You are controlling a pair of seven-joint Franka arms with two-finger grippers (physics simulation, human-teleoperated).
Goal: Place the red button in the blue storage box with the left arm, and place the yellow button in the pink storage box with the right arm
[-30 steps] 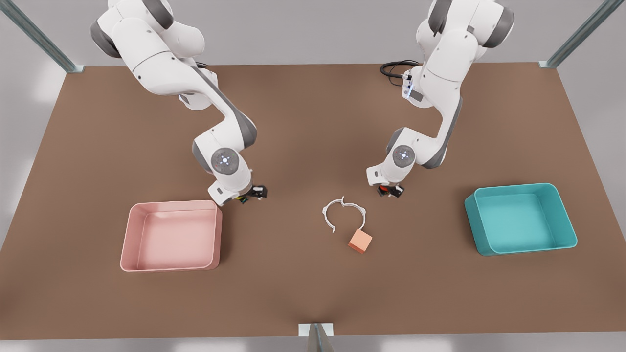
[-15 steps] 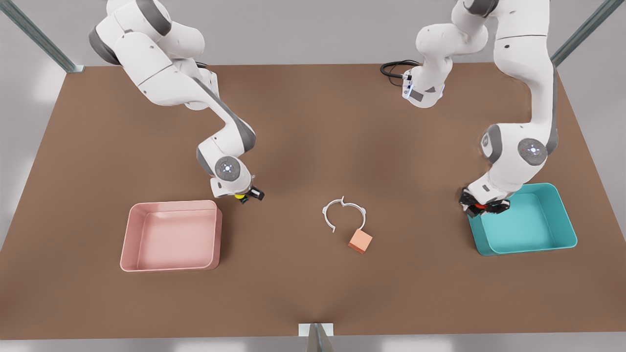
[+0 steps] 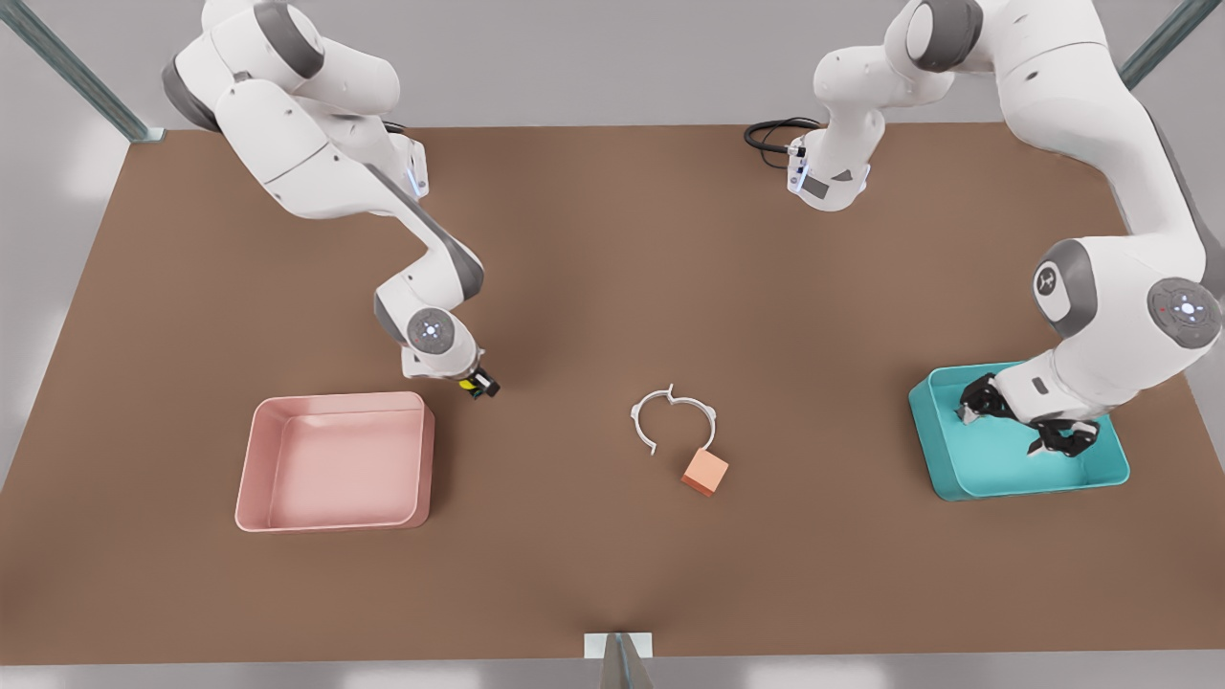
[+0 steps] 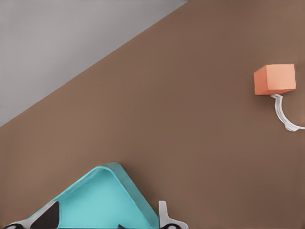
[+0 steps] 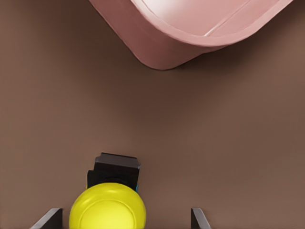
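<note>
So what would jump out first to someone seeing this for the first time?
Probably the left gripper with its fingers spread over the blue storage box at the front view's right. Next, the yellow button at the right gripper, just outside the pink storage box at the left.

Around me a wide brown bench [image 3: 612, 249] sits under even light, a pale grey wall [image 3: 593, 57] behind it and metal frame posts [image 3: 72, 72] at its corners.

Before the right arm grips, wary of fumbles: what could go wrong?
The yellow button sits offset between the right gripper's open jaws, so closing may tip it. The pink storage box's rim is close; a low carry could clip it. The left gripper hangs over the blue storage box.
</note>
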